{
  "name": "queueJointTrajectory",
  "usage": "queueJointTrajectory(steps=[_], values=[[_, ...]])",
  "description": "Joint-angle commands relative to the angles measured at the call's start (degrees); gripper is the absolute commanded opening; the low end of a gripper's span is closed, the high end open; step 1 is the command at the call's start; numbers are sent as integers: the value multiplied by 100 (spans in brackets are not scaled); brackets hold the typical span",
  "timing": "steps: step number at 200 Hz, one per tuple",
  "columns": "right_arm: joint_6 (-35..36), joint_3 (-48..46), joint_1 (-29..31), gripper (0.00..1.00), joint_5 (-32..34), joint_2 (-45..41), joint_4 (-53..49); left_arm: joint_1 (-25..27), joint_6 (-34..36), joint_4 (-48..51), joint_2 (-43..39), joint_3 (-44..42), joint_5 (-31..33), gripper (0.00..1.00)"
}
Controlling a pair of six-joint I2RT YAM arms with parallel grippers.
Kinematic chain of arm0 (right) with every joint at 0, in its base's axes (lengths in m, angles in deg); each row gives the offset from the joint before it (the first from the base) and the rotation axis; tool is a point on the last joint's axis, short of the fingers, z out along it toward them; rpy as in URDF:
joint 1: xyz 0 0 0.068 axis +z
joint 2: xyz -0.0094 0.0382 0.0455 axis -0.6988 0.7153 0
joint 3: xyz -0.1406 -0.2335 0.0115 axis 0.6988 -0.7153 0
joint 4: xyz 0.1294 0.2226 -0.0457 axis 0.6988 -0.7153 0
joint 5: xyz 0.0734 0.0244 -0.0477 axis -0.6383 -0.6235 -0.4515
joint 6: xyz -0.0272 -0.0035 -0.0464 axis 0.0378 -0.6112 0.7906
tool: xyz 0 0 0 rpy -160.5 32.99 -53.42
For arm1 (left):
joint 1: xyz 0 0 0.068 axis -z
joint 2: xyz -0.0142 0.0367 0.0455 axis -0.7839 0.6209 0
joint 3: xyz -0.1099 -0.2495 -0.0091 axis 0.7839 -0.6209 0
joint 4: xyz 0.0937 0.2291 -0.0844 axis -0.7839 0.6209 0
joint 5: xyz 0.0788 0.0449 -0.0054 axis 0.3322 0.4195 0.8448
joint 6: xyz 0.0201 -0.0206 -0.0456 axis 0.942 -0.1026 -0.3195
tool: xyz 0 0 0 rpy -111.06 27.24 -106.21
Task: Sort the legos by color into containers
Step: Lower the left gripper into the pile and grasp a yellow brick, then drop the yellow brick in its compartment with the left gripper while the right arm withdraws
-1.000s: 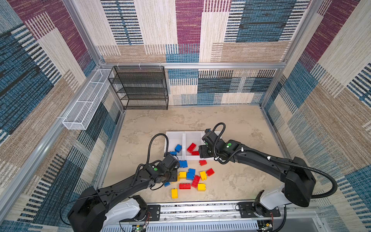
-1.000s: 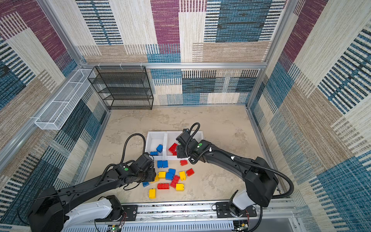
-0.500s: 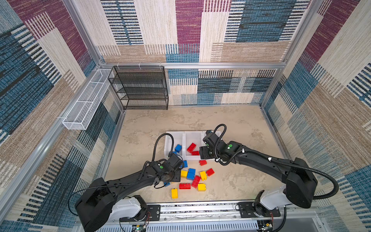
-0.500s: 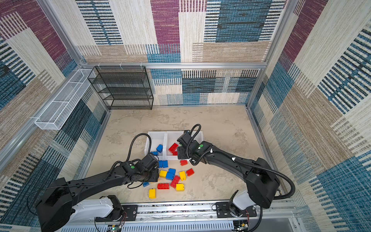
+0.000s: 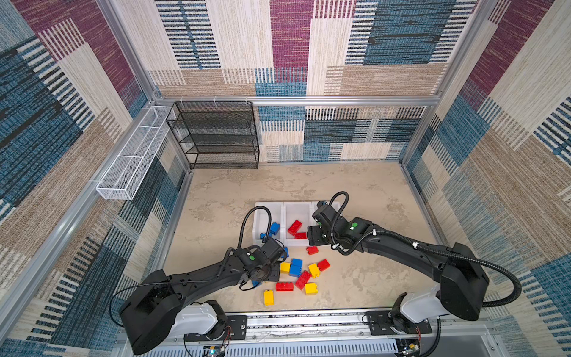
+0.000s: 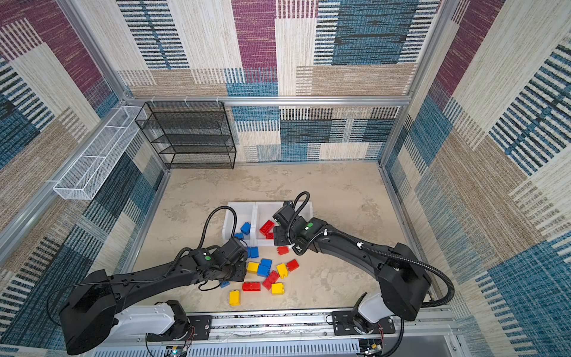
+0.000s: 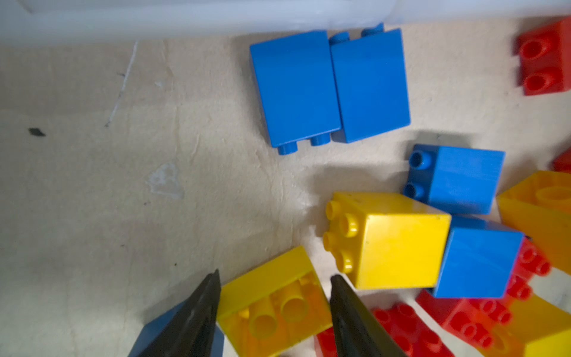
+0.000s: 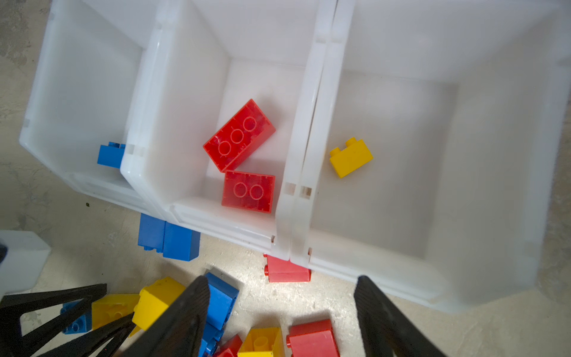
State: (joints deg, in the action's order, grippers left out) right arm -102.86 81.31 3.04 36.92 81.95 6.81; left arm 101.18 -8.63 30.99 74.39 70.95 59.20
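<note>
Logging the legos [image 5: 296,268]: chunky, glossy plastic bricks in flat blue, red and yellow, square and oblong, with round studs on top and hollow tubes underneath. Most lie loose in a heap on the worktop [image 5: 355,191], between the two grippers and just short of the containers [image 5: 282,206].

Left gripper [image 7: 274,275]: closed on a yellow brick [image 7: 272,296], one black finger against each side wall. The brick lies tipped, its open underside toward the wrist camera. Just ahead of the fingertips sits a yellow cube [image 7: 392,241] on its side. Further ahead, two blue bricks [image 7: 329,86] lie flank to flank near the container wall.

Right gripper [image 8: 282,278]: jaws wide apart, nothing between them, hanging by the near wall of the containers. A red brick [image 8: 287,272] lies just ahead of the gap, right by that wall.

View differences: the right wrist view looks down into all three bins.
- Farthest bin: two blue bricks, one hidden from this view.
- Middle bin: two red bricks [image 8: 239,136].
- Bin straight ahead of the gripper: one small yellow brick [image 8: 350,157].

In both top views the right arm covers most of that last bin, hiding its brick, and the left wrist hides its own fingers.

Containers: white, smooth, slightly translucent rectangular bins joined rim to rim. Worktop: matt beige, mottled like stone.
</note>
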Motion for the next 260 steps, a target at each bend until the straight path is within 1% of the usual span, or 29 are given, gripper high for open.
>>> queueJointTrajectory(steps=[1, 24, 63, 101, 130, 179, 216, 240, 260], values=[[-51, -2, 0, 77, -69, 19, 149, 22, -167, 77, 19, 60, 141, 59], [-43, 3, 0, 77, -84, 42, 160, 61, -200, 284, -13, 123, 228, 64], [-8, -25, -4, 77, -119, 55, 219, 112, -389, 370, -79, 73, 168, 64], [43, -60, -9, 77, -150, 63, 263, 201, -500, 362, 81, 97, 159, 60], [55, -72, -9, 77, -160, 48, 254, 202, -436, 292, 255, 185, 178, 58], [-9, -161, -9, 77, -122, -74, 237, 196, -296, 307, 330, 273, 332, 47], [-18, -136, -9, 77, -47, -184, 193, 194, -248, 398, 254, 315, 401, 44], [7, -84, -93, 77, 43, -420, 119, 186, -73, 725, 49, 554, 560, 43], [75, -78, -281, 77, 50, -752, 96, 135, 180, 891, -177, 852, 671, 43]])
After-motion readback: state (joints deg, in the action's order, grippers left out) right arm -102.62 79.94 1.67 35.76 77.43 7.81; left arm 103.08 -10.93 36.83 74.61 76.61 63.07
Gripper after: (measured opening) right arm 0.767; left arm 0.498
